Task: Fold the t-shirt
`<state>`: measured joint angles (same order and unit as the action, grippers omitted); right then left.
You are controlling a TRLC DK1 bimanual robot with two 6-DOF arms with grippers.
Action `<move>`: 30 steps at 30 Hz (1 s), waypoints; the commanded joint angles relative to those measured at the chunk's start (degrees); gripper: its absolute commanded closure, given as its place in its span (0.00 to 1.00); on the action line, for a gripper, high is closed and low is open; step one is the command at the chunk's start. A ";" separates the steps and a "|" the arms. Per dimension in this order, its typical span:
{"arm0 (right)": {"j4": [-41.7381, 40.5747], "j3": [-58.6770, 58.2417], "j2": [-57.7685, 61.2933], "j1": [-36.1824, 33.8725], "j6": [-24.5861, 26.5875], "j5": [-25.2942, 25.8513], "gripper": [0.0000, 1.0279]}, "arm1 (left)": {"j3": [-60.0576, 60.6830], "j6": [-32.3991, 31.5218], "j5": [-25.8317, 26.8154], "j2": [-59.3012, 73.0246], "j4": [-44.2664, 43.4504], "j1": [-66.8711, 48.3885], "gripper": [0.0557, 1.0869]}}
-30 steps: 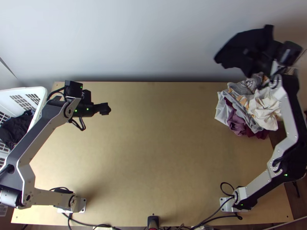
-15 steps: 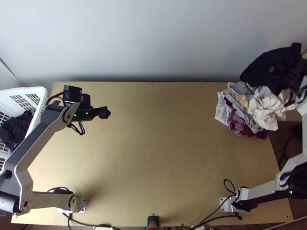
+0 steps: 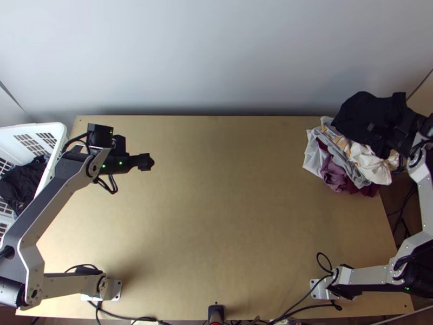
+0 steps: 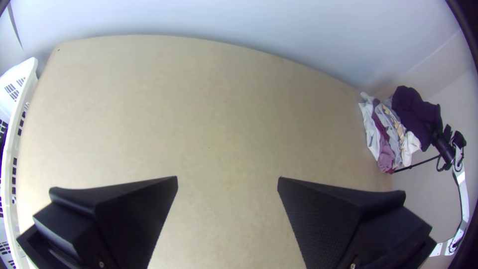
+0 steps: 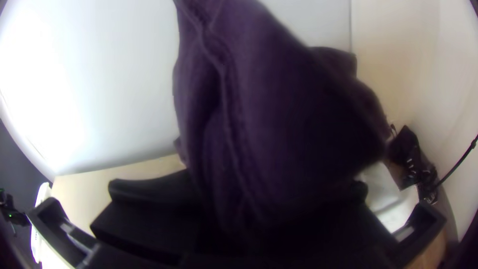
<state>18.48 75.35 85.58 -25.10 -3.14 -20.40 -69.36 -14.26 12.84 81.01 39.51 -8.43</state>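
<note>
At the left edge of the top view we see a white basket [image 3: 58, 136] with dark cloth [image 3: 20, 184] inside, and just to its right our left tool [image 3: 147, 162] hangs over the upper left of the worktop [image 3: 233, 206], its fingers spread wide apart and holding nothing. At the upper right a bunched heap of white, grey, cream, purple and maroon clothes [image 3: 333, 176] lies on the worktop's corner, and above it we have the dark t-shirt [image 3: 354, 115], bunched and gripped between the fingers of our right tool [image 3: 397, 131].
</note>
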 commanded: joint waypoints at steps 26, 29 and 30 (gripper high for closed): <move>-7.58 -10.66 1.26 -2.76 2.17 -0.16 0.97 | 1.51 1.43 0.52 -2.26 0.04 1.92 0.05; -7.58 -11.81 -0.77 -1.79 1.99 -0.08 0.97 | 1.60 1.52 0.52 -2.53 0.04 2.45 0.05; -7.58 -12.07 -1.47 -1.35 1.91 -0.08 0.97 | 1.60 1.52 0.52 -2.53 0.04 2.54 0.05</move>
<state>10.90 64.97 87.68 -27.90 -0.99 -20.38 -67.79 -12.82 13.30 78.87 39.55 -6.52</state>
